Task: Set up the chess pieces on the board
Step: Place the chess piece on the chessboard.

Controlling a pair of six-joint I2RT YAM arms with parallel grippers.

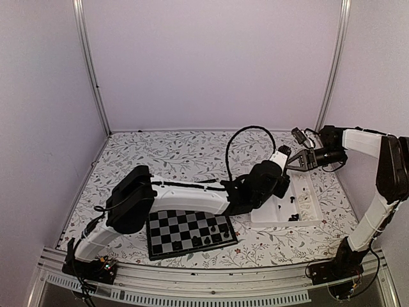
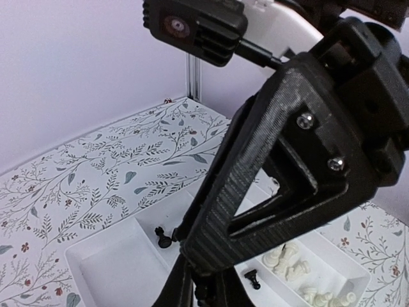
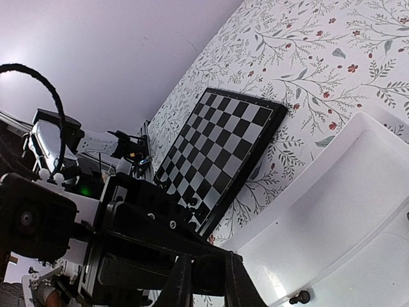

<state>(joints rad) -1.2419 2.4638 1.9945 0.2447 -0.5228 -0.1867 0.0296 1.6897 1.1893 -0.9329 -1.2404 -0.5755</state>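
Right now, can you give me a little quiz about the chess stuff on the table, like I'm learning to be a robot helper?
1. True or false: the board already holds a full set of pieces.
2. Which pieces lie in the white tray? A) only dark ones B) only pale ones C) both
3. Fill in: seen from the top camera, the tray lies to the board's ____.
Key: 1 false, only a few black pieces stand on it, near its front edge. 2 C, black pieces and cream pieces lie there. 3 right.
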